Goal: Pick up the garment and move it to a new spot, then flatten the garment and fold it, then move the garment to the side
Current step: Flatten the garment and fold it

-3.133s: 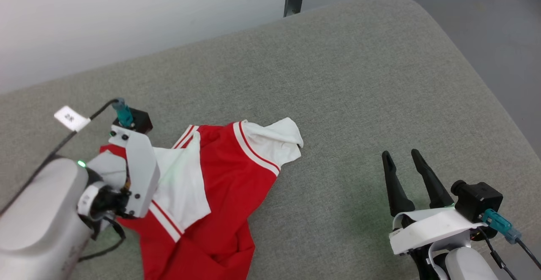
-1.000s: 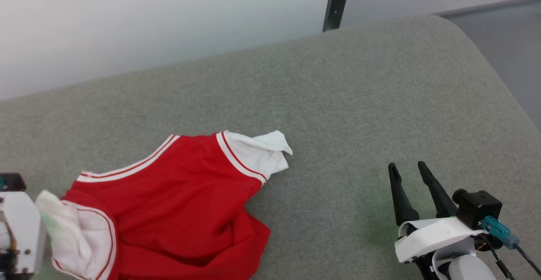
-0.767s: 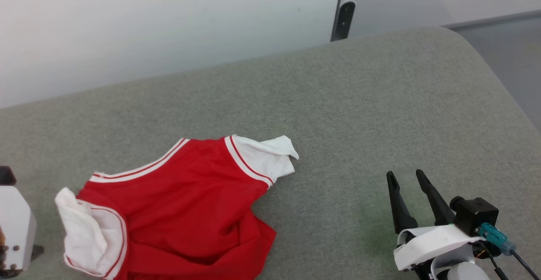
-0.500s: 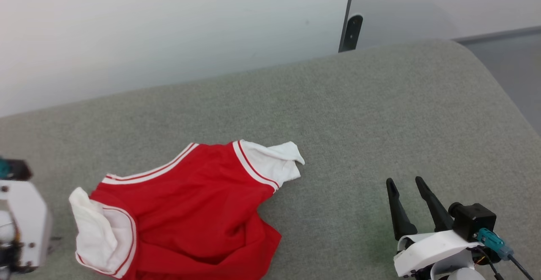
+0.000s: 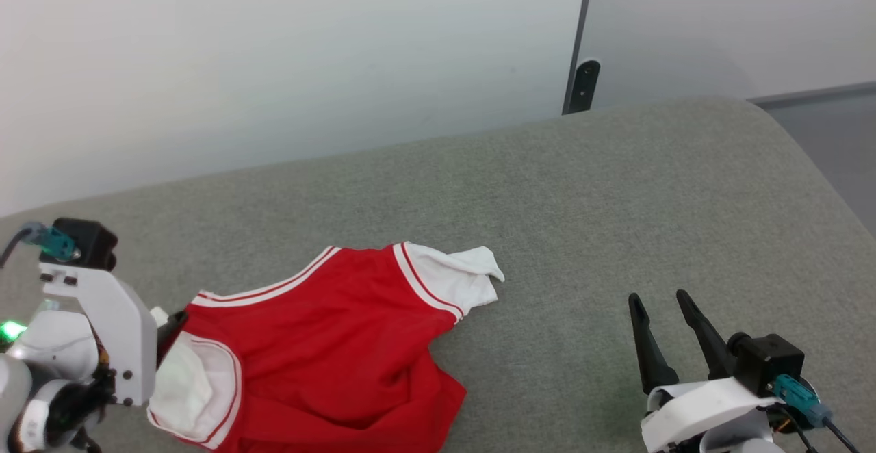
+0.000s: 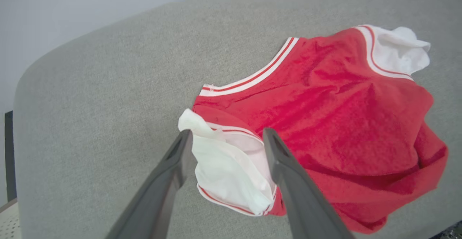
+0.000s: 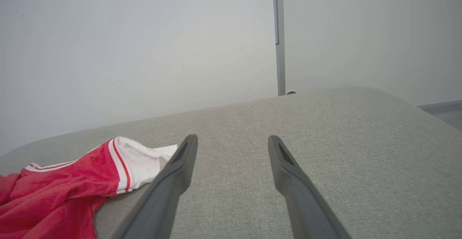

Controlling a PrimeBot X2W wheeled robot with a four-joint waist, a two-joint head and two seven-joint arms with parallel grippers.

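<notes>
Rumpled red soft-fabric T-shirt (image 5: pixel 328 350) on grey fabric cushion (image 5: pixel 582 186): flattening and folding remain. Left gripper (image 6: pixel 227 132) gapes astride its white sleeve (image 6: pixel 223 166); right gripper (image 5: pixel 657 295) gapes well apart.

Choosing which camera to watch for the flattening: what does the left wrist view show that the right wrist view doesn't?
Left wrist view: left gripper, fingers open astride a crumpled white sleeve, plus the garment's striped neckline. Right wrist view: right gripper open over bare cushion, grey wall post. Both: the other white sleeve, grey cushion.

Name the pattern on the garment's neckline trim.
The neckline trim is white with red striping; the left wrist view shows it best.
</notes>
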